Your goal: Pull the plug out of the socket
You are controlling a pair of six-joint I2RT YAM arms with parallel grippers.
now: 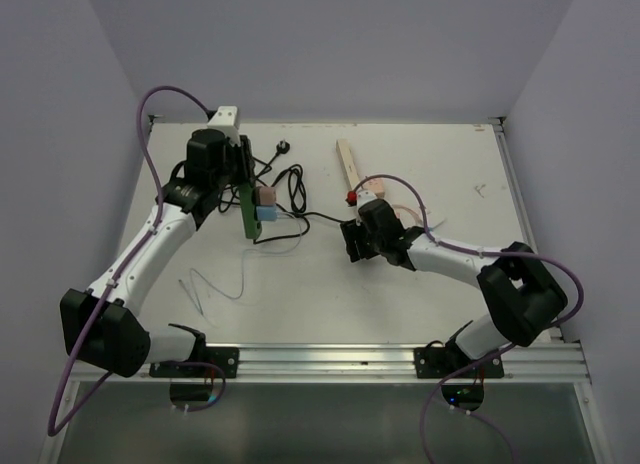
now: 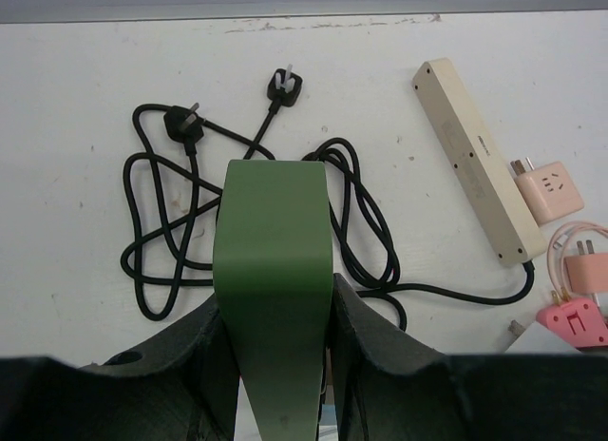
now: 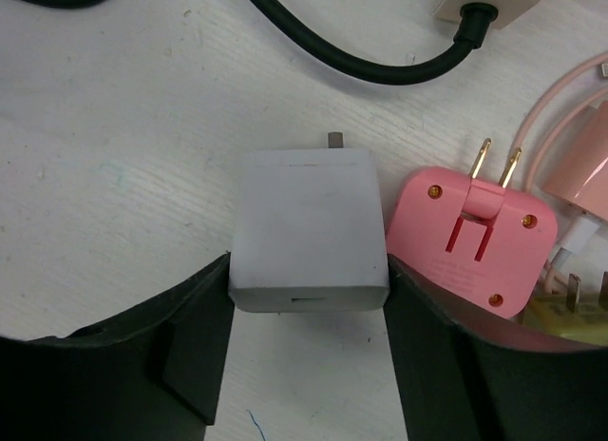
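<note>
socket point(image 2: 275, 270) (green) gripped left; plug point(image 3: 309, 227) between open right fingers

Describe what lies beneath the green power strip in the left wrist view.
Coiled black cords on the white table show on either side of the green power strip. Whatever lies directly beneath it is covered.

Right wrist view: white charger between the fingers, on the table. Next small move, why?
Probably close the right gripper on the white charger: it lies flat on the table beside the pink adapter, unplugged. The green socket strip, clamped in the left gripper, has a pink plug and a blue plug in it.
</note>
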